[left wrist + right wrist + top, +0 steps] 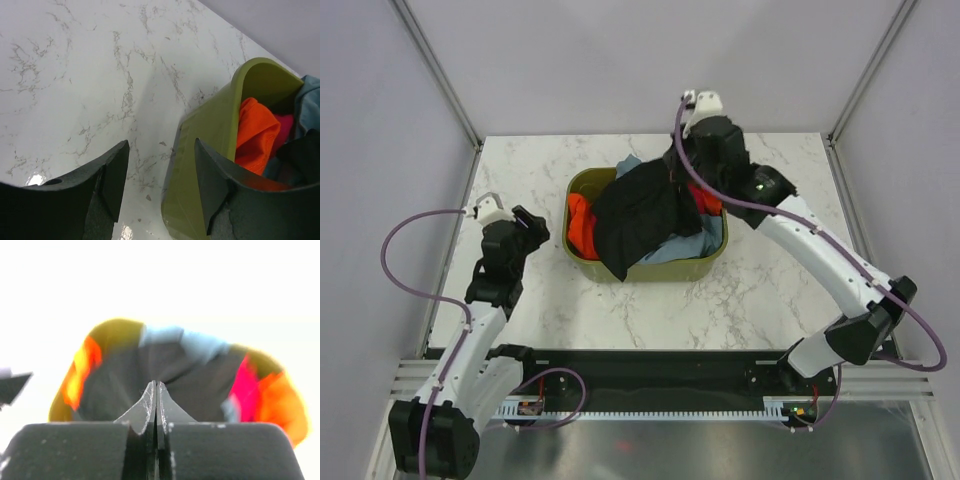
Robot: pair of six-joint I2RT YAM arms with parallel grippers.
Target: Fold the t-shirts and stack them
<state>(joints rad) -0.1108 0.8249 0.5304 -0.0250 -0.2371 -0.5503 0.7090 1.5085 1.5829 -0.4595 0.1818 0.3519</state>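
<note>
1. The right gripper (pixel 156 405) has its jaws pressed together. The tips sit right at the black t-shirt (pixel 640 215), but I cannot tell whether a fold of cloth is pinched between them.
2. The shirt lies straight below this gripper and spreads away from it. It is draped over the top of the olive basket (pixel 585 178), with its long axis running from the basket's far right corner, under the right wrist, diagonally to the near left wall. One end hangs over the rim there.
3. My judgement is that the coming move is a lift up and out. It turns on the grip being at the far right end of the shirt, so the rest would trail toward the near left.
4. The left gripper (pixel 161 150) has its jaws apart and holds nothing. It hangs just beside the basket's left wall over bare table (pixel 770 290), towards the left edge. It is near the trailing end but not over the shirt, so the right arm is the nearer one.
5. Under the black shirt lie the other t-shirts:
   - an orange t-shirt (pixel 582 225) at the left wall
   - a light grey-blue t-shirt (pixel 682 247) along the near right side
   - a magenta-pink t-shirt (pixel 245 390) on the left
6. The basket rim and these loose shirts stand in the way. The black cloth could catch on the rim or drag a neighbour out with it.
</note>
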